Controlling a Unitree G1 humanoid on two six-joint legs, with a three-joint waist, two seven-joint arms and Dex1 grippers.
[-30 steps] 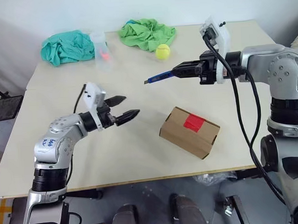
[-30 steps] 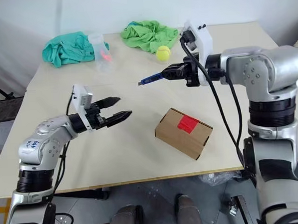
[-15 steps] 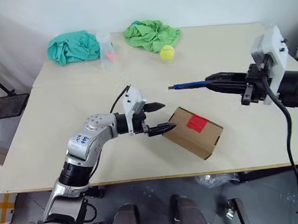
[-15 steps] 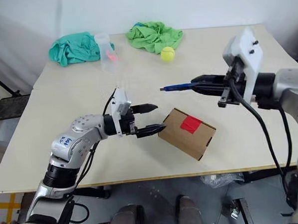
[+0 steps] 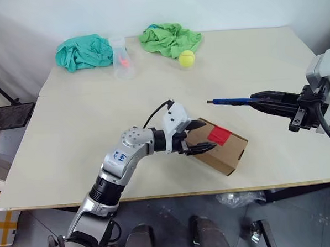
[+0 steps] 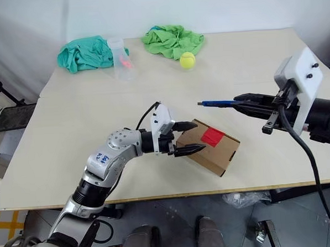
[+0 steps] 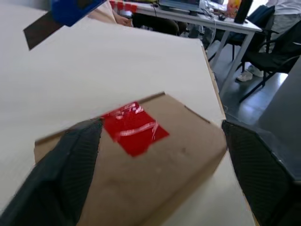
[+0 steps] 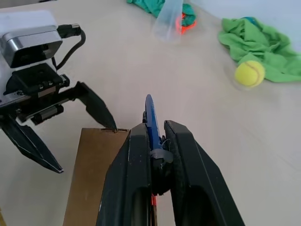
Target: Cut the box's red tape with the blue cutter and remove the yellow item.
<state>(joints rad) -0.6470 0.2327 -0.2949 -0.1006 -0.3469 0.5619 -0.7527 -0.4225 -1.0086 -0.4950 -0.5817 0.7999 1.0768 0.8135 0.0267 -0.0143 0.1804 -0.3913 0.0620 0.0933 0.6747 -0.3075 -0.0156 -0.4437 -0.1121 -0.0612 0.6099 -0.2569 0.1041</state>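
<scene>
The box [image 5: 224,152], brown cardboard, lies on the table with the red tape [image 5: 219,134] on its top face. My left gripper [image 5: 209,134] is open and straddles the box's near end, one finger on each side, as the left wrist view shows around the red tape [image 7: 134,127]. My right gripper [image 5: 253,100] hovers to the right of the box, shut on the blue cutter [image 5: 228,102], whose tip points left above the box. In the right wrist view the blue cutter [image 8: 149,115] sticks out between the shut fingers. The yellow item is in plain sight.
At the table's far side lie a teal cloth [image 5: 84,51], a clear plastic cup [image 5: 120,56], a green cloth [image 5: 169,38] and a fuzzy tennis ball [image 5: 186,58]. The table [image 5: 87,116] is bare between them and the box.
My left gripper has swung right to the box and now straddles its end, jaws slightly narrower. My right gripper has drawn back to the right with the cutter. The camera has also shifted.
</scene>
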